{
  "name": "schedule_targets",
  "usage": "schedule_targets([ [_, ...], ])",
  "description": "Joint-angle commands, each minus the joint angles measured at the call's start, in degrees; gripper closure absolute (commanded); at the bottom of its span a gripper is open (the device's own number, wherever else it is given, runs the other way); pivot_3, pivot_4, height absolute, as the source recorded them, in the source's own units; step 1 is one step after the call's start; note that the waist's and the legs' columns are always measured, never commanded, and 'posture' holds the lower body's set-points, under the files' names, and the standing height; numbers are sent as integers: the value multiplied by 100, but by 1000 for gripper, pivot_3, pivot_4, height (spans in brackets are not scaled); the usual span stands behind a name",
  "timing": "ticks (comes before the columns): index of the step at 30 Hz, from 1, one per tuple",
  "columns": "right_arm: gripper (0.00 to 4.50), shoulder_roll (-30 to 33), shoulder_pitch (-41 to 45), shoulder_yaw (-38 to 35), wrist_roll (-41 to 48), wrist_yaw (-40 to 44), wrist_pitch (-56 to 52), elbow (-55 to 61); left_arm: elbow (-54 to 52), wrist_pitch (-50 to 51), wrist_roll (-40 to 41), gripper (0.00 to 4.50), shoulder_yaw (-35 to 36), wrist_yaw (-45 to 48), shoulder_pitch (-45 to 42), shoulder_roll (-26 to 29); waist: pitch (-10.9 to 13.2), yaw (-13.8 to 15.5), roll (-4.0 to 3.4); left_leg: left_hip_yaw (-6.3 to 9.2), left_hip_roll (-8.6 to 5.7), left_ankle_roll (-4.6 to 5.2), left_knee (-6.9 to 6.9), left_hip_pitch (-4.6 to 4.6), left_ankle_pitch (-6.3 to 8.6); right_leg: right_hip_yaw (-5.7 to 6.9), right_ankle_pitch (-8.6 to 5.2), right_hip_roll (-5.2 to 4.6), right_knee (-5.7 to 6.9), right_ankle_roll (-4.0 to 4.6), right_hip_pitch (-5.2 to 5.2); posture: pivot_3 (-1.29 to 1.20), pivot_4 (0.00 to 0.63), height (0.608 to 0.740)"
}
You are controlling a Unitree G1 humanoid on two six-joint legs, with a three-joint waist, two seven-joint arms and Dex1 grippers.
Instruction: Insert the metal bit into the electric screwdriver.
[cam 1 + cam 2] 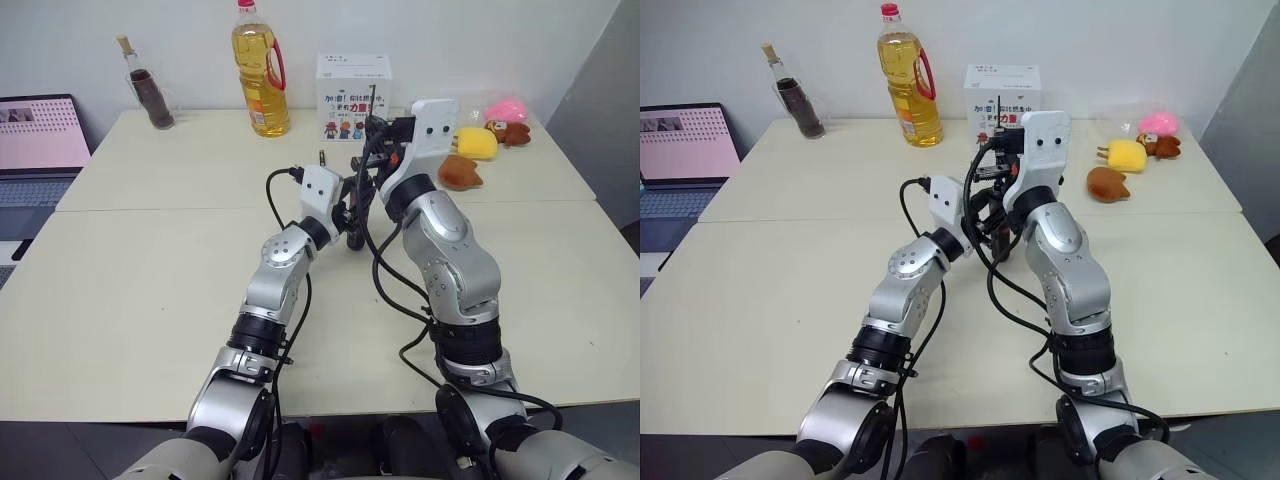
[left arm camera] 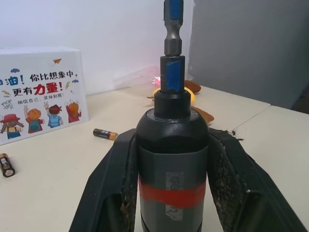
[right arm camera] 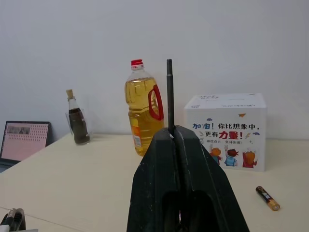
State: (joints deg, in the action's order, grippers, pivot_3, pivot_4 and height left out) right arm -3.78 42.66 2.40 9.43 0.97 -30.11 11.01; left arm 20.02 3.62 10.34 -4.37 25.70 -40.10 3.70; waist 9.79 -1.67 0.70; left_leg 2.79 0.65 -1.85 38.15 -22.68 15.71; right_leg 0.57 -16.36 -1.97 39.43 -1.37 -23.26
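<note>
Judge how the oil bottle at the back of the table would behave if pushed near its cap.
The oil bottle stands tall and narrow, so a high push would probably tip it. It looks nearly full, so likely heavy. Its smooth plastic may slip; the red handle offers better purchase.

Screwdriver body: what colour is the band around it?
Red, a band round the dark grey screwdriver, clearest in the left wrist view.

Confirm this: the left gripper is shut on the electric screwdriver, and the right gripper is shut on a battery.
Not quite. The right gripper is shut on the metal bit, not a battery, as the right wrist view shows. The left gripper is indeed shut on the electric screwdriver.
</note>
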Motion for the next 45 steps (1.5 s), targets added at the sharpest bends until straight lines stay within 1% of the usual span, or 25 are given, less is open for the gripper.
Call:
schedule_targets([
  [1, 4492, 36, -19, 56, -116, -40, -29, 105, 4, 45, -114, 2838, -10, -9, 59, 60, 0, 0, 0, 0, 0, 0, 0, 0, 0, 0, 0, 0, 0, 0, 0, 0, 150, 740],
  [16, 4492, 97, 8, 180, -363, 48, 51, 53, 20, 43, -116, 2838, -5, -26, 46, 51, 0, -1, 0, -1, 0, 0, -1, 1, 0, 0, 0, 1, 0, 0, 0, 0, 150, 740],
  [37, 4492, 218, -268, 420, -388, 229, -599, 222, 34, 41, -126, 2838, 15, -37, 29, 62, -2, 1, 0, -1, 0, 0, -1, 8, 0, 1, 0, 1, 1, 0, 6, 0, 150, 740],
  [38, 4093, 217, -270, 416, -377, 236, -591, 224, 37, 40, -126, 2838, 15, -37, 28, 61, -2, 1, 1, -2, -1, 0, -1, 8, 0, 1, 0, 1, 1, 0, 6, 0, 150, 740],
  [39, 4023, 218, -274, 414, -364, 250, -583, 232, 35, 40, -126, 2838, 14, -38, 29, 60, -2, 1, 1, -2, 0, 0, -1, 8, 0, 1, 0, 1, 1, 0, 6, 0, 150, 740],
  [40, 3689, 221, -276, 414, -362, 258, -586, 243, 29, 42, -127, 2838, 11, -40, 32, 58, -2, 1, 1, -1, 0, 0, -2, 8, 0, 0, 0, 1, 0, 0, 6, 0, 150, 740],
  [41, 3533, 222, -270, 415, -364, 263, -584, 238, 34, 41, -126, 2838, 12, -39, 27, 59, -2, 0, 1, -1, 0, 0, -3, 8, 0, 0, 0, 1, 0, 0, 6, 0, 150, 740],
  [42, 3256, 222, -266, 416, -368, 266, -583, 233, 40, 40, -125, 2838, 13, -37, 23, 61, -2, -2, 1, -2, 0, 0, -3, 7, 0, 0, 0, 1, 0, 0, 5, 0, 150, 740],
  [45, 2685, 226, -261, 406, -369, 294, -558, 249, 47, 40, -125, 2838, 10, -31, 15, 59, -2, -2, 1, -1, 0, 0, -3, 7, 0, 1, 0, 1, 0, 0, 4, 0, 150, 740],
])
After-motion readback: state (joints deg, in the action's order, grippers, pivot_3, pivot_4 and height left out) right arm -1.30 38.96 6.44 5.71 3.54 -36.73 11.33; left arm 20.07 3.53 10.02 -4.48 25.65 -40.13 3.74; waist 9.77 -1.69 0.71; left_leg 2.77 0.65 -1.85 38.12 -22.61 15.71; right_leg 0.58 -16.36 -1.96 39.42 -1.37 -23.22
